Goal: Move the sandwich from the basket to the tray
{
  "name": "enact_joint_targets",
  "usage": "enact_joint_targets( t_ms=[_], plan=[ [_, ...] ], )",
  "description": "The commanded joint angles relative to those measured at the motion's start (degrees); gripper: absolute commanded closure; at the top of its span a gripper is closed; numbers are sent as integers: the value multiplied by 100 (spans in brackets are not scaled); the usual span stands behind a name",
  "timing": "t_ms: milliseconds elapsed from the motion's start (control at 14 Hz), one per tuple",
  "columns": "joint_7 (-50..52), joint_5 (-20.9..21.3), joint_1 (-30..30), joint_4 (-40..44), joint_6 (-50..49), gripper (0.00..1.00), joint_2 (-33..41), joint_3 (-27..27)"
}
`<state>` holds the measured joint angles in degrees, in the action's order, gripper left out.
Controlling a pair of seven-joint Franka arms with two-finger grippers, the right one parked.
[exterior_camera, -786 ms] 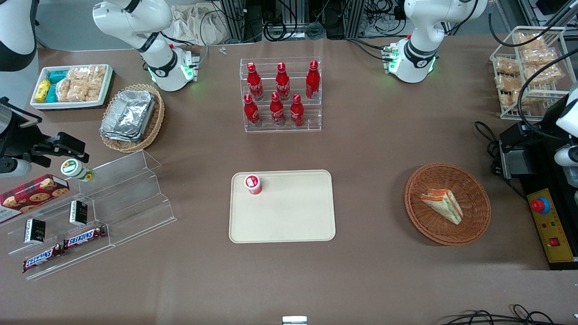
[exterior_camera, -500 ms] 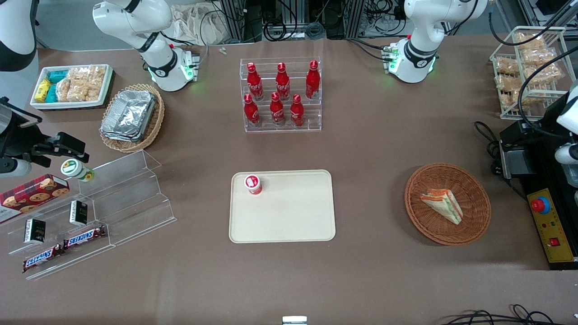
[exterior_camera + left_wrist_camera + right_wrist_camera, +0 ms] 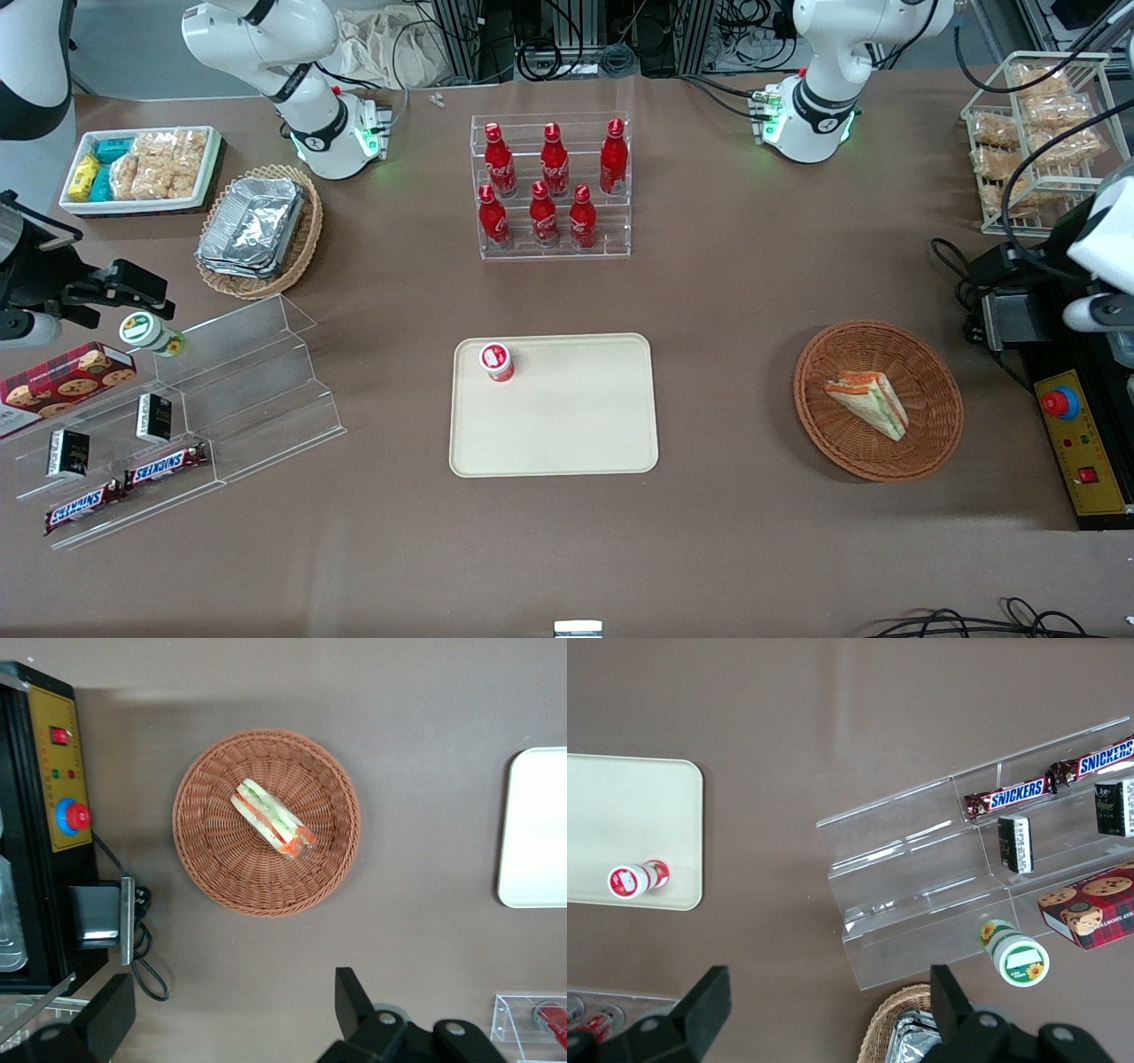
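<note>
We see brown matte table [image 3: 753, 292] filling nearly whole front view, evenly lit, only soft shadows on it. At its edge farthest from camera: strip of grey floor [image 3: 133, 44], tangle of black cables [image 3: 567, 49], metal frame legs [image 3: 461, 35]. Black control box [image 3: 1076, 443] with red button sits at working arm's end. Gripper [image 3: 230, 1019] hangs above table there, fingers [image 3: 354, 1005] spread wide.

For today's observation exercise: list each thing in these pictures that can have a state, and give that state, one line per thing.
sandwich: wrapped, lying in the basket, not gripped
basket: on the table, holds only the sandwich
tray: flat on the table, no sandwich on it
red cup: upright on the tray, lid on
gripper: open, high above the table beside the basket
red bottles: upright in their clear rack, capped
</note>
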<state>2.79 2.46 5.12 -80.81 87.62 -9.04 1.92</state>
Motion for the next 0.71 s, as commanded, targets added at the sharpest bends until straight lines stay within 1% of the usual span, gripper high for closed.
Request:
enact_joint_targets(
  t_ms=[0, 143, 214, 286, 429, 643],
  plan=[
    [-51, -62, 33, -1056, 814, 0, 297, 63],
    [-51, -62, -11, -1908, 1648, 0, 455, 89],
    [-7, -88, -80, -2200, 1931, 0, 473, 115],
    [-15, -114, -203, -2368, 2099, 0, 447, 116],
    [-24, -106, -248, -2641, 2678, 0, 325, 116],
    [369, -106, -371, -2897, 3294, 0, -79, 116]
  ],
)
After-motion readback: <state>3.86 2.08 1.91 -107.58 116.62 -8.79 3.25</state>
